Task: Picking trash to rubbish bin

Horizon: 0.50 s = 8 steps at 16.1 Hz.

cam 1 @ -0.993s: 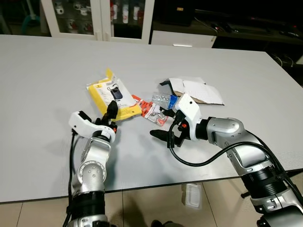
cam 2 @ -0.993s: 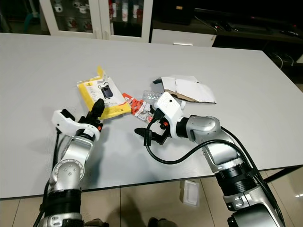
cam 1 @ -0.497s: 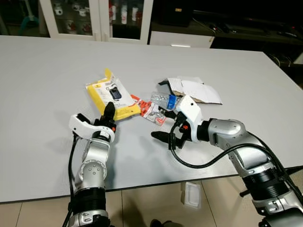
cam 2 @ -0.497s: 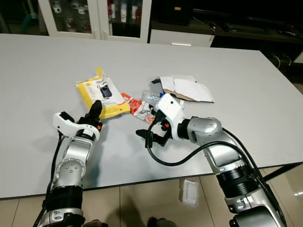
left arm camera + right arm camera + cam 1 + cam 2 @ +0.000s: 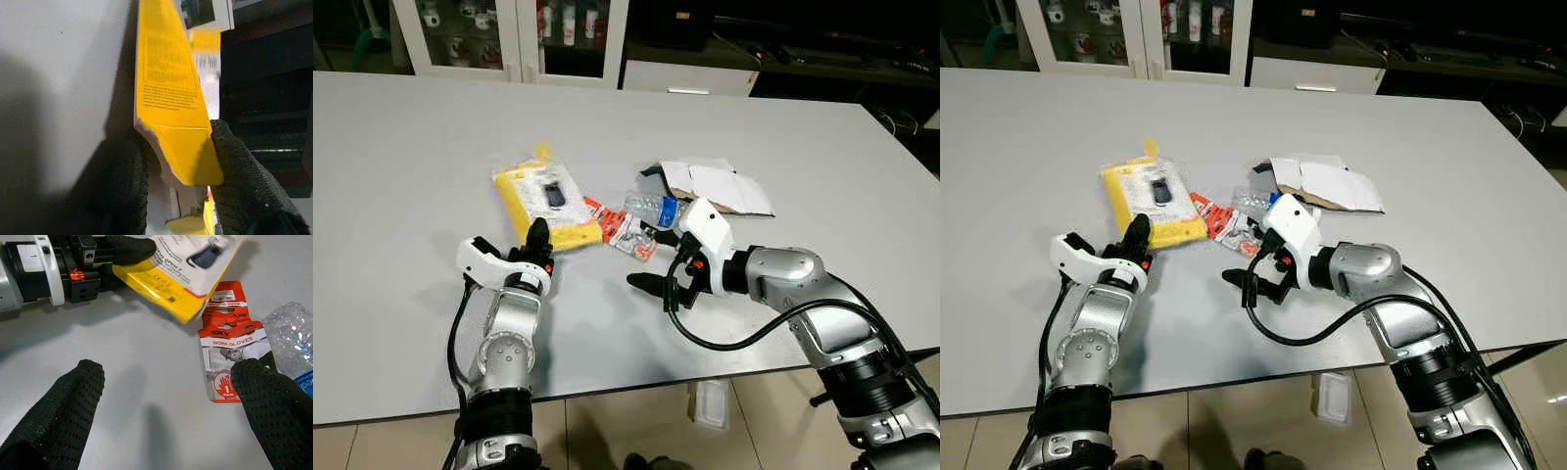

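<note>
A yellow package with a black item pictured on its front lies on the grey table, blurred in the eye views. My left gripper is shut on its near edge, and the yellow card sits between the fingers in the left wrist view. A red work-gloves packet and a crushed clear bottle lie just right of it. My right gripper hovers open beside them. One of its fingertips is at the edge of the red packet.
Torn white and brown cardboard lies behind the right gripper. White glass-door cabinets stand beyond the table's far edge. A clear plastic container sits on the tiled floor under the near edge.
My left gripper has barely moved at the yellow package, which has shifted and now looks blurred. The right gripper has barely moved.
</note>
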Available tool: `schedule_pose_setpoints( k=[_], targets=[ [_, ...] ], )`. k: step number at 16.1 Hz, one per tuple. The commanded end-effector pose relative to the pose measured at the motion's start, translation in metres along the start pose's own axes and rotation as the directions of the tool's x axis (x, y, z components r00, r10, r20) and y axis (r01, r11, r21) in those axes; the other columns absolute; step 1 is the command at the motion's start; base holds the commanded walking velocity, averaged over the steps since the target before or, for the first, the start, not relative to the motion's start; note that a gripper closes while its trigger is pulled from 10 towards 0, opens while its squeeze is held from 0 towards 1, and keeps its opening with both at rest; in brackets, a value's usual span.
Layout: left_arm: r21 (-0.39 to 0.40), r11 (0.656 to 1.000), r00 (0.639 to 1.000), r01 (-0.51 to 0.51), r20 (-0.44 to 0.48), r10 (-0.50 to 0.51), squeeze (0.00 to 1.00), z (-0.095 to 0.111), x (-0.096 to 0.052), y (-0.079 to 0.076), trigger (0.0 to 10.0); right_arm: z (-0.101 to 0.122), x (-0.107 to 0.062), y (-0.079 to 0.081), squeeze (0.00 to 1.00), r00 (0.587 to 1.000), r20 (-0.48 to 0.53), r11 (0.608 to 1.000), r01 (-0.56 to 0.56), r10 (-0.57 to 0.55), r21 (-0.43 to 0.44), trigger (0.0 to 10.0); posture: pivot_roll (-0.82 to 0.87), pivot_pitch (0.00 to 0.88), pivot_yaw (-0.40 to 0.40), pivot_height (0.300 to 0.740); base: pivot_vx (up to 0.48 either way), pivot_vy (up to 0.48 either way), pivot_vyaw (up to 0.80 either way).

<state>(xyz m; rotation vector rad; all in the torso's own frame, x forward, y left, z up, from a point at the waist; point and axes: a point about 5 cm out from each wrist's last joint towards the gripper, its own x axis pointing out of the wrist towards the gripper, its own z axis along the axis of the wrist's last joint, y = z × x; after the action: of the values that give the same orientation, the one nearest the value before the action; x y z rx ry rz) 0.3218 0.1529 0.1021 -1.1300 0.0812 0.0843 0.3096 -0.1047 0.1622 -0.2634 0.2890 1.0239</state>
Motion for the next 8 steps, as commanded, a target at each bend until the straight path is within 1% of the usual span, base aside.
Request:
schedule_pose_setpoints(
  k=[1, 7, 8],
  targets=[
    [-0.033, 0.994, 0.992, -0.104, -0.073, 0.102, 0.00, -0.0223, -0.0068, 0.0214, 0.0, -0.0028, -0.0051, -0.0007, 1.00, 1.000, -0.015, 1.000, 0.009, -0.009, 0.003, 10.0, -0.15, 0.106, -0.149, 0.740, 0.000, 0.000, 0.00],
    [-0.014, 0.994, 0.992, -0.106, -0.073, 0.105, 0.00, -0.0229, -0.0068, 0.0215, 0.0, -0.0036, -0.0049, -0.0001, 1.00, 1.000, -0.018, 1.000, 0.010, -0.010, 0.005, 10.0, -0.15, 0.105, -0.150, 0.740, 0.000, 0.000, 0.00],
    [0.010, 0.995, 0.993, -0.099, -0.062, 0.099, 0.00, -0.0210, -0.0069, 0.0202, 0.0, -0.0034, -0.0049, -0.0007, 1.00, 1.000, -0.017, 1.000, 0.013, -0.013, 0.004, 10.0, -0.15, 0.105, -0.150, 0.740, 0.000, 0.000, 0.00]
  ],
)
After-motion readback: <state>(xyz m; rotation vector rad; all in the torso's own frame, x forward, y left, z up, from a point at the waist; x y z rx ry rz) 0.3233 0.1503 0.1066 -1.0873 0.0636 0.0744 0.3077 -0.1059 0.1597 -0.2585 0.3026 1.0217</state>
